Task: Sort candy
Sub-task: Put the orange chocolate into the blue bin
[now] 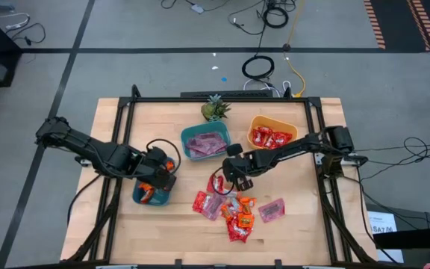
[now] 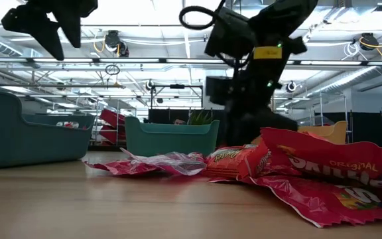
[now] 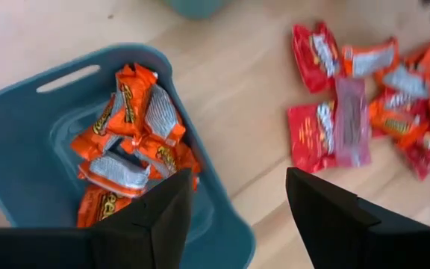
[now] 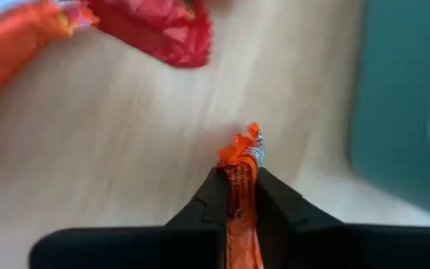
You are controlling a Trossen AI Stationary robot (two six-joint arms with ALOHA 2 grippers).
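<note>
The candy lies in a loose pile (image 1: 234, 211) of red, orange and pink-purple wrappers on the wooden table, right of centre near the front. My right gripper (image 4: 239, 170) stands at the pile's far edge (image 1: 226, 178), shut on one orange candy (image 4: 239, 194). My left gripper (image 3: 239, 178) hangs open above a blue bowl (image 3: 21, 142) that holds several orange candies (image 3: 133, 134), at the table's left (image 1: 153, 193); nothing is between its fingers. My right gripper pinches the orange candy between its two fingers, which slant down from the table's right. The wrapper's crimped end (image 4: 245, 146) sticks out past the fingertips. Whether the candy is clear of the table, I cannot tell.
A teal bowl (image 1: 205, 142) with pink-purple candies stands at the centre back, and an orange bowl (image 1: 272, 134) with red candies to its right. A small green plant (image 1: 215, 110) stands at the far edge. Bare wood lies between the blue bowl and the pile.
</note>
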